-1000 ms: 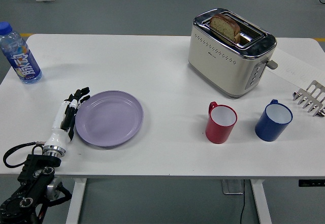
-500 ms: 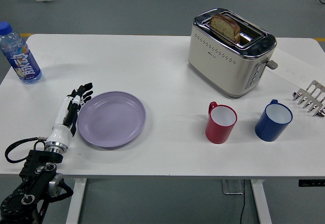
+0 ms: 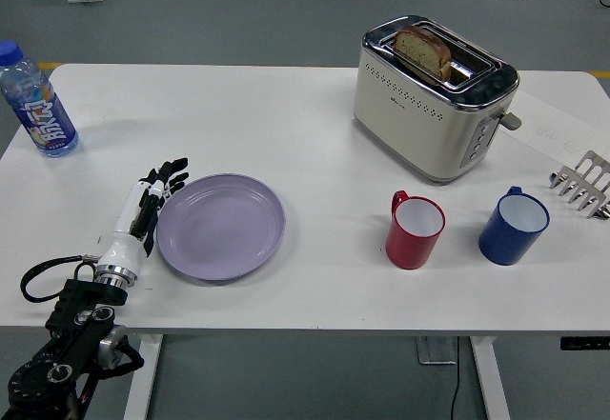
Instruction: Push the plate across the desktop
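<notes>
Left hand (image 3: pixel 152 206) sits lower left of frame, fingers extended and somewhat spread, edge-on against the left rim of the plate (image 3: pixel 221 227); it grips nothing, just side contact or very nearly so, hard to tell if there's a sliver of gap. Plate is lavender, round, empty, lying flat on the tabletop (image 3: pixel 286 125) in the lower left-centre, near the front edge. Key relation: plate lies directly to the right of the hand in the picture, so a push goes left-to-right. No long axis to speak of, it's a circle, so contact point on the rim matters more than orientation. Right hand not visible at all; left is the only one in reach. In the push path to the right: red mug (image 3: pixel 414 230), then blue mug (image 3: pixel 513 225), both well apart from the plate for now. Toaster (image 3: pixel 434 96) with bread in a slot is upper centre-right, bottle (image 3: pixel 36 104) upper left, a metal rack (image 3: pixel 583 185) at the right edge, all clear of the line. Judgement: push is mid-way, open tabletop remains before the red mug.
</notes>
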Tool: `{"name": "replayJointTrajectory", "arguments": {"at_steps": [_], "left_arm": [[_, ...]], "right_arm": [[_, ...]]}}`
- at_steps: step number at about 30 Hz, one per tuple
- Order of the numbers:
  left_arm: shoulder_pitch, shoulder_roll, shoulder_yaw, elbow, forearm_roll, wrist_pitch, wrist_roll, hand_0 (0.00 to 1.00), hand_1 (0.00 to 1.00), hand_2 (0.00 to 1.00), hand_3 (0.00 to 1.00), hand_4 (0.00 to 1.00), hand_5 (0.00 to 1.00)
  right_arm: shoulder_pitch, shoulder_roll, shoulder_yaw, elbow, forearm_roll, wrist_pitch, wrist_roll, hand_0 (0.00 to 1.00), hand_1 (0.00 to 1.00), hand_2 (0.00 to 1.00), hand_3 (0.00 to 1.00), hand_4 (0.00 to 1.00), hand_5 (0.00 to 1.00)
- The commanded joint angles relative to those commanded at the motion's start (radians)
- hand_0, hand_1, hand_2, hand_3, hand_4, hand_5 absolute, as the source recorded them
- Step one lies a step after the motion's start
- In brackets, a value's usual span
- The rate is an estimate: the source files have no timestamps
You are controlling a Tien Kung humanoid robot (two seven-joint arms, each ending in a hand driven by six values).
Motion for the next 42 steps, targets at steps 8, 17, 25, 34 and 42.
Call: {"name": "replayJointTrajectory", "arguments": {"at_steps": [8, 17, 25, 34, 42], "left_arm": [[0.001, 0.000, 0.032, -0.001, -0.017, -0.001, 0.000, 0.829, 0.846, 0.880, 0.788, 0.633, 0.998], [0.004, 0.000, 0.066, -0.002, -0.024, -0.003, 0.001, 0.829, 0.846, 0.880, 0.787, 0.633, 0.998], [0.004, 0.000, 0.095, -0.005, -0.031, -0.004, 0.000, 0.828, 0.845, 0.879, 0.785, 0.633, 0.998], [0.000, 0.000, 0.148, -0.006, -0.037, -0.004, -0.001, 0.825, 0.844, 0.879, 0.785, 0.632, 0.998], [-0.006, 0.000, 0.178, -0.011, -0.041, -0.006, -0.001, 0.825, 0.843, 0.877, 0.785, 0.632, 0.998]], "right_arm": [[-0.002, 0.001, 0.001, 0.000, -0.002, 0.001, -0.002, 0.672, 0.633, 0.698, 0.632, 0.250, 0.134], [-0.008, 0.000, 0.000, 0.000, -0.001, 0.001, -0.002, 0.672, 0.633, 0.698, 0.632, 0.249, 0.135], [-0.012, 0.002, 0.001, 0.000, -0.003, 0.000, -0.003, 0.672, 0.633, 0.697, 0.631, 0.249, 0.136], [-0.016, 0.001, -0.001, 0.000, -0.004, 0.001, -0.001, 0.672, 0.633, 0.697, 0.632, 0.248, 0.137], [-0.013, 0.000, -0.002, 0.000, -0.002, -0.001, 0.002, 0.672, 0.632, 0.697, 0.632, 0.249, 0.138]]}}
